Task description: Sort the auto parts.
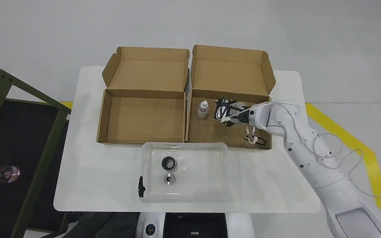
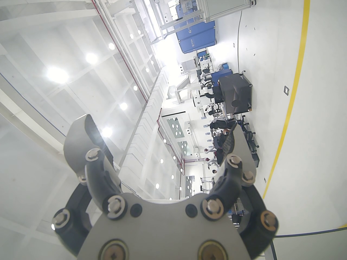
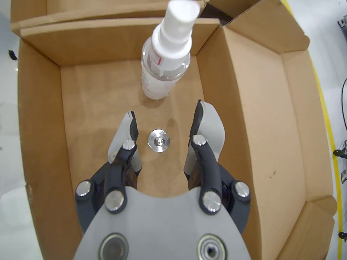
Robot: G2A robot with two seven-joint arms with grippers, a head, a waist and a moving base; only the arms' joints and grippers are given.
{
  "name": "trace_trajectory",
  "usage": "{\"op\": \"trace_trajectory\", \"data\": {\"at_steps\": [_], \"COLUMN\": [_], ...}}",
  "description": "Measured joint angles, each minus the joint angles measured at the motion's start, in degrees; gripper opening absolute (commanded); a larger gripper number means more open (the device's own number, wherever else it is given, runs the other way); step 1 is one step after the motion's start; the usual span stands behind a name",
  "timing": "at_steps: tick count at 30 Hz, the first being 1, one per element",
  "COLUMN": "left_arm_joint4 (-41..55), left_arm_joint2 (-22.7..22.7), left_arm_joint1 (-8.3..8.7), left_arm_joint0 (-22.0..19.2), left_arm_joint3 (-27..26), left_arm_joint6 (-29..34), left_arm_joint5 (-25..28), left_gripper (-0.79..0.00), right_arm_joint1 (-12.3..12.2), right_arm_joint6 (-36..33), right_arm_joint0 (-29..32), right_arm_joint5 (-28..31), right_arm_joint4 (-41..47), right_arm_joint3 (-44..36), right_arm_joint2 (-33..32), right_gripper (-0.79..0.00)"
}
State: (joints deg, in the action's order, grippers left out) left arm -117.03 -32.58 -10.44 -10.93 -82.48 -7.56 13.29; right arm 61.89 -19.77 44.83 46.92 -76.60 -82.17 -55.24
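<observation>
My right gripper (image 3: 166, 113) is open high above the floor of the right cardboard box (image 3: 40, 114), its fingers, in its own camera view, either side of a small round silver part (image 3: 159, 141) that lies on the box floor. A clear spray bottle (image 3: 165, 58) with a white cap stands upright just beyond the fingertips. In the top view the right gripper (image 1: 225, 110) is beside the bottle (image 1: 203, 109) in the right box (image 1: 229, 74). A clear tray (image 1: 202, 146) in front of the boxes holds a black ring (image 1: 169, 162) and a silver part (image 1: 169, 179). My left gripper (image 2: 160, 125) is open, pointing sideways and slightly up, with nothing between its fingers.
The left cardboard box (image 1: 143, 119) stands open with a bare floor, touching the right box. A small black object (image 1: 141, 186) lies at the tray's left front corner. The white table (image 1: 95, 178) has free room to the left of the tray.
</observation>
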Motion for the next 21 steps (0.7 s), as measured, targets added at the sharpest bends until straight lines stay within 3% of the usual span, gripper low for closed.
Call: {"op": "trace_trajectory", "data": {"at_steps": [11,21], "left_arm_joint4": [0.00,0.00], "left_arm_joint2": [0.00,0.00], "left_arm_joint1": [0.00,0.00], "left_arm_joint0": [0.00,0.00], "left_arm_joint3": [0.00,0.00], "left_arm_joint6": [0.00,0.00], "left_arm_joint5": [0.00,0.00], "left_gripper": [0.000,0.000], "right_arm_joint1": [-1.82,-1.55], "right_arm_joint6": [-0.30,0.18], "right_arm_joint0": [6.63,10.39], "right_arm_joint5": [-0.77,-1.30], "right_arm_joint4": [5.57,9.20], "right_arm_joint3": [-13.20,-21.72], "right_arm_joint2": [-7.66,-5.07], "right_gripper": [-0.394,-0.388]}}
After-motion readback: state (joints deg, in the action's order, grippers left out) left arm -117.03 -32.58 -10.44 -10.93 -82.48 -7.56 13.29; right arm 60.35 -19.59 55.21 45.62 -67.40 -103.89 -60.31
